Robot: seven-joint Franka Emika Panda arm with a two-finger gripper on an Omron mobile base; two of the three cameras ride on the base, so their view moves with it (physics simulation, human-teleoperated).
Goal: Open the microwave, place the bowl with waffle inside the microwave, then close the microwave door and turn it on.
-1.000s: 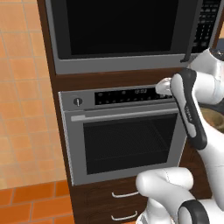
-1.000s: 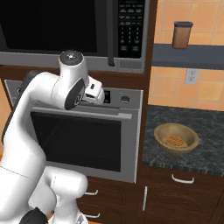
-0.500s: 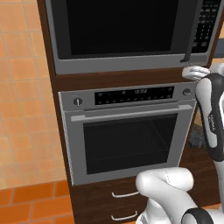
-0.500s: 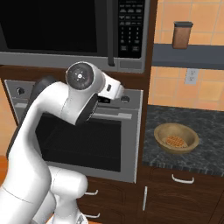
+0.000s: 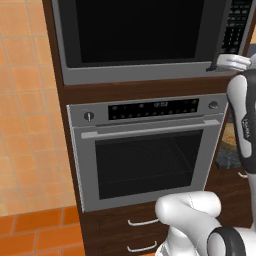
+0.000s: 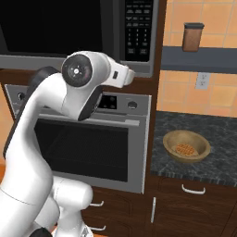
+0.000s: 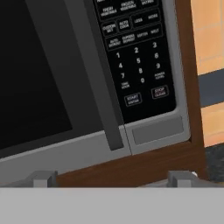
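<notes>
The microwave [image 5: 145,40] is built in at the top of the cabinet column, with a black keypad strip [image 7: 135,57] on its right. The microwave door [image 7: 39,87] is shut, and its dark vertical bar handle [image 7: 103,92] runs beside the keypad. My gripper [image 7: 111,180] is open with nothing between its fingers. It hovers close in front of the microwave's lower right corner, just below the handle's end, without touching it. In the left base view the gripper [image 5: 217,66] is at that same corner. The tan bowl with waffle [image 6: 186,146] sits on the dark counter to the right.
A silver oven [image 5: 145,165] with knobs and a display sits directly under the microwave, above drawers [image 5: 142,222]. To the right lies the dark stone counter [image 6: 217,134], with a shelf above it carrying a brown jar [image 6: 193,37]. An orange tiled wall [image 5: 25,125] stands to the left.
The arm has risen from the oven's control panel to the microwave's lower right corner. The gripper stayed open.
</notes>
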